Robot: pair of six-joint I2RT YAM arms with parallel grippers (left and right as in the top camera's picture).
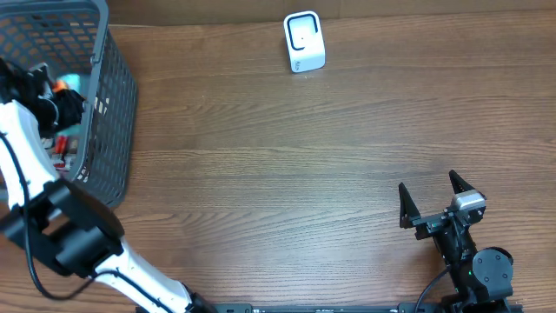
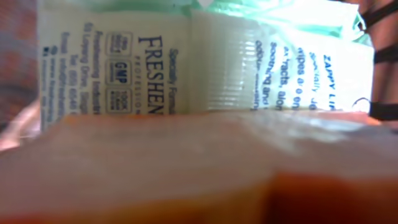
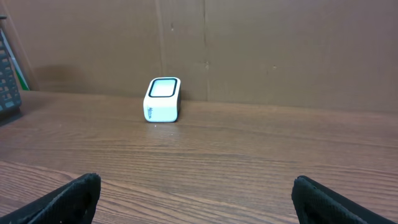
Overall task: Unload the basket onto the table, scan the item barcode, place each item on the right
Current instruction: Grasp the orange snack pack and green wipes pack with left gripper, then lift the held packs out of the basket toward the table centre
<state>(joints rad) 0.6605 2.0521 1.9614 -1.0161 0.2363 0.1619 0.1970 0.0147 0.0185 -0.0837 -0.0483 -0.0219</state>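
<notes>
The left gripper (image 1: 54,106) is reaching down inside the grey basket (image 1: 120,87), and its jaw width is impossible to tell. An orange item (image 2: 186,168) is filling the view directly beneath it, with a white printed packet (image 2: 112,68) just beyond. It should be making sure it has one item squarely and lifting straight up, clear of the basket wall, since the white scanner (image 1: 304,42) is standing well off to its right and the right gripper (image 1: 432,202) is sitting wide open farther right.

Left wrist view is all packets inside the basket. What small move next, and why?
Probably make sure the left tool has the orange item filling its camera's foreground, then lift; whether it grips it already can't be told. The tool is down in the basket, and nothing is at the scanner.
</notes>
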